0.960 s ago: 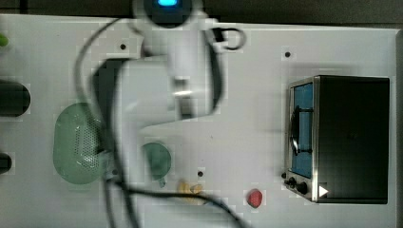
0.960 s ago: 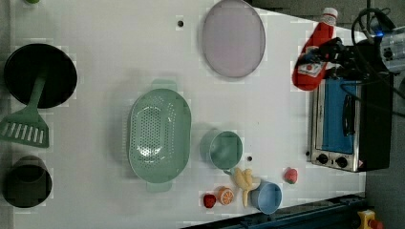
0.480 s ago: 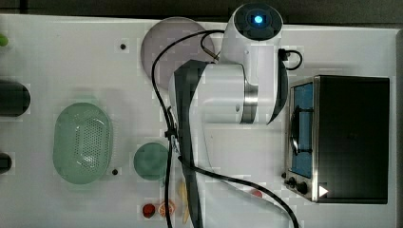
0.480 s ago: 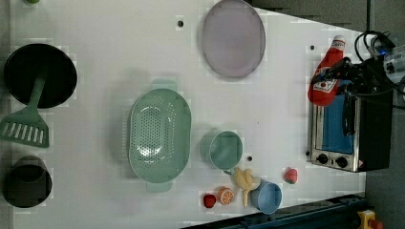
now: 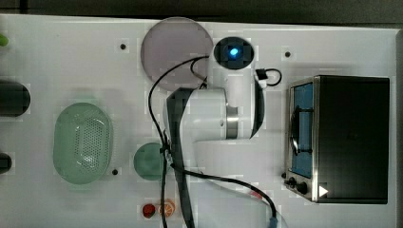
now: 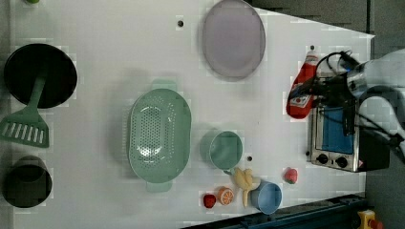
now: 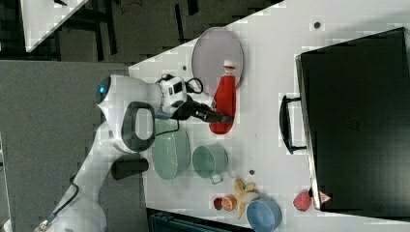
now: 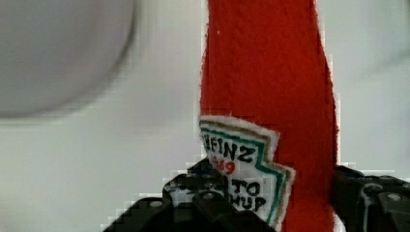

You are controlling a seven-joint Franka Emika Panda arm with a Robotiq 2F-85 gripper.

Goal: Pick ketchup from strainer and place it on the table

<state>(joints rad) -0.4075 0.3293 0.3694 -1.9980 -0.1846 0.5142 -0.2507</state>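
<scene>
The ketchup (image 6: pixel 302 88), a red bottle with a white cap and a white-and-dark label, hangs over the table (image 6: pixel 105 57) between the plate and the oven. My gripper (image 6: pixel 313 90) is shut on its lower body. In the wrist view the dark fingers (image 8: pixel 193 198) flank the ketchup (image 8: pixel 266 72) at the label. In the right view the ketchup (image 7: pixel 225 101) hangs across the plate's edge in the gripper (image 7: pixel 220 116). The pale green strainer (image 6: pixel 159 136) holds nothing and stands well off at the left view's middle; the top view has the strainer (image 5: pixel 59 142) at its left.
A black and silver toaster oven (image 5: pixel 342 137) stands close beside the held bottle. A greyish-pink plate (image 5: pixel 177 52) lies on its other side. A green cup (image 6: pixel 224 150), toy fruit (image 6: pixel 224 194) and a blue cup (image 6: pixel 266 196) sit near the table edge. A black pan (image 6: pixel 40 74) holds a green spatula.
In the top view the arm has swung from the strainer side toward the oven. In the left view the held ketchup has moved down and slightly left, beside the oven.
</scene>
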